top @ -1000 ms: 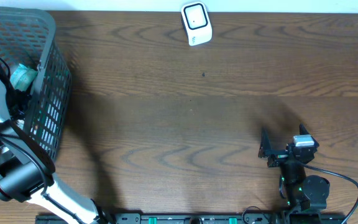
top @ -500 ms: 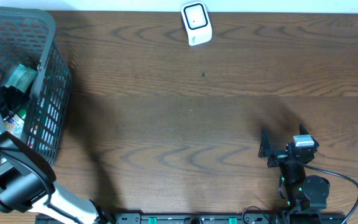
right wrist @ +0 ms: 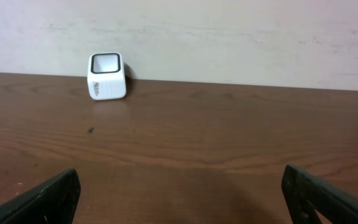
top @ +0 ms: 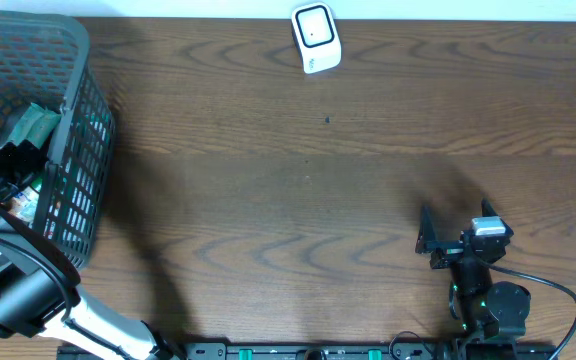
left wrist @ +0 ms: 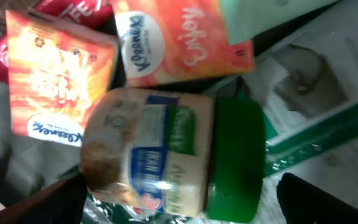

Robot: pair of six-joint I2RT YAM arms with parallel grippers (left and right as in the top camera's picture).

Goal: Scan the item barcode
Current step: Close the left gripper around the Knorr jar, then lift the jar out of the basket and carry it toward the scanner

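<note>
Dark wood table (top: 268, 200) spreading under right gripper (right wrist: 179, 196); pale scuffed wall (right wrist: 229, 37) standing ahead; soft shadows lying across tabletop.

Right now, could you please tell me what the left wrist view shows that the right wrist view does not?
Left wrist only: a jar with a green lid, lying on its side among orange Kleenex packs. Right wrist only: the white scanner standing on the wooden table near the wall. Shared: no object; each just shows its own gripper open, the left gripper and the right gripper, at the lower corners.
</note>
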